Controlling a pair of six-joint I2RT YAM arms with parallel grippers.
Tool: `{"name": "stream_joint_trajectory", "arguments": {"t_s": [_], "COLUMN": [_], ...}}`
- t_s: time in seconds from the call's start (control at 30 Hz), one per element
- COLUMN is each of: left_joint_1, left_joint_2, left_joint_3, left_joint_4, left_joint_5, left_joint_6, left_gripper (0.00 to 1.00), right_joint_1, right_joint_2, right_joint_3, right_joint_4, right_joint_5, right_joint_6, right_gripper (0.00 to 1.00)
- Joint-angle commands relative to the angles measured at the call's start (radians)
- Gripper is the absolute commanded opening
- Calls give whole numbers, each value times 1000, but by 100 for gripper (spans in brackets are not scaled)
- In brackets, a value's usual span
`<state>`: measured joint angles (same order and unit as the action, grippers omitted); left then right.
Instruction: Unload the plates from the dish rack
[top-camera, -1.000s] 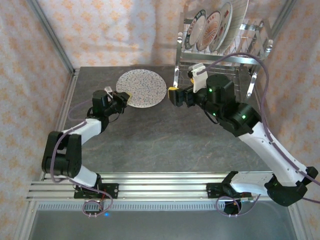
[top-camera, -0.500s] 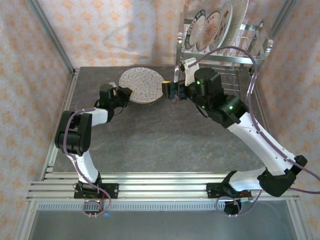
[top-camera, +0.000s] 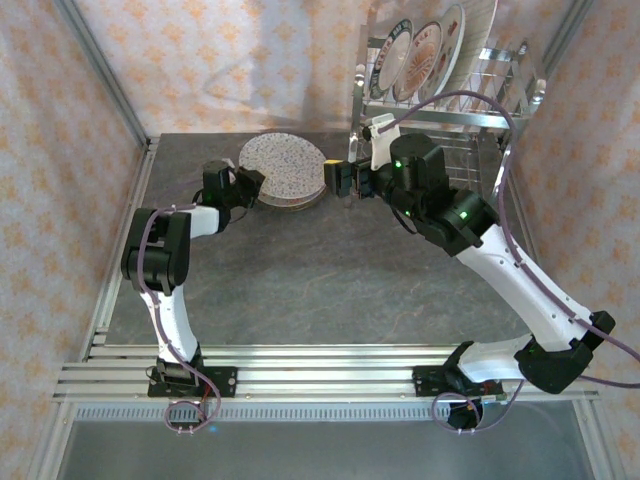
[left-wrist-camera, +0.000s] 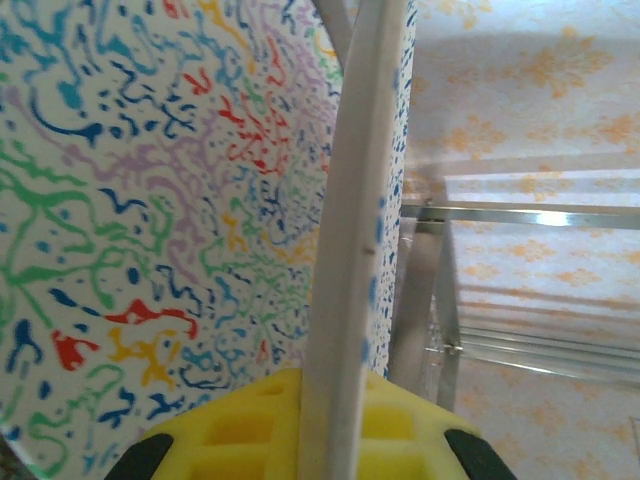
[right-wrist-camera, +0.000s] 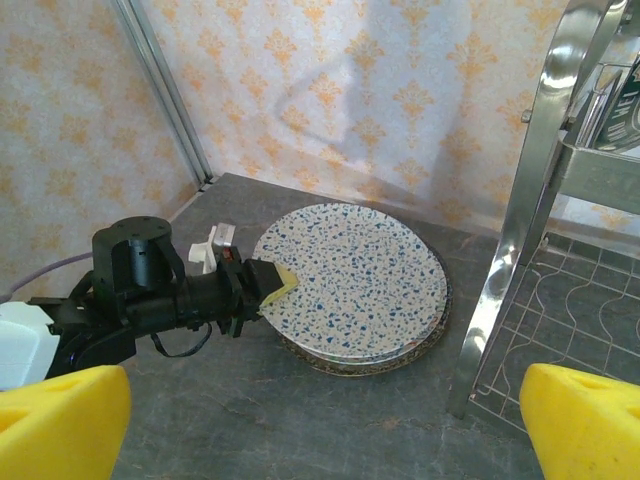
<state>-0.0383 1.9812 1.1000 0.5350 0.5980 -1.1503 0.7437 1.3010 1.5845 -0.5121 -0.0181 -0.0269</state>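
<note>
I counted one dish rack (top-camera: 445, 110). In its top part I saw four plates (top-camera: 425, 50) standing up, though more may have hid behind them. On the table (top-camera: 330, 290) lay one pile (right-wrist-camera: 345, 366) of at least two, with one speckled plate (right-wrist-camera: 350, 280) on top. There were two arms: a left arm (top-camera: 160, 265) and a right arm (top-camera: 510, 270).

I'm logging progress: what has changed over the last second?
The left gripper, shut on the speckled plate at its rim, carried it farther back, over the stacked plates. The open right gripper moved back too, nearer the stacked plates. The racked plates and the grip stayed unchanged.
</note>
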Motion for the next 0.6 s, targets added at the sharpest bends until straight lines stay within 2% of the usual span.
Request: {"name": "stream_joint_trajectory", "arguments": {"t_s": [0.0, 0.57], "left_joint_1": [7, 9], "left_joint_2": [7, 74], "left_joint_3": [58, 119], "left_joint_4": [9, -30], "left_joint_5": [12, 20], "left_joint_6": [41, 55], "left_gripper": [0, 0], "right_joint_1": [7, 6], "right_joint_2": [-1, -6], "right_joint_3": [31, 29], "right_joint_4": [18, 19], "right_joint_5": [26, 48], "right_joint_6": [11, 13], "right_gripper": [99, 99]}}
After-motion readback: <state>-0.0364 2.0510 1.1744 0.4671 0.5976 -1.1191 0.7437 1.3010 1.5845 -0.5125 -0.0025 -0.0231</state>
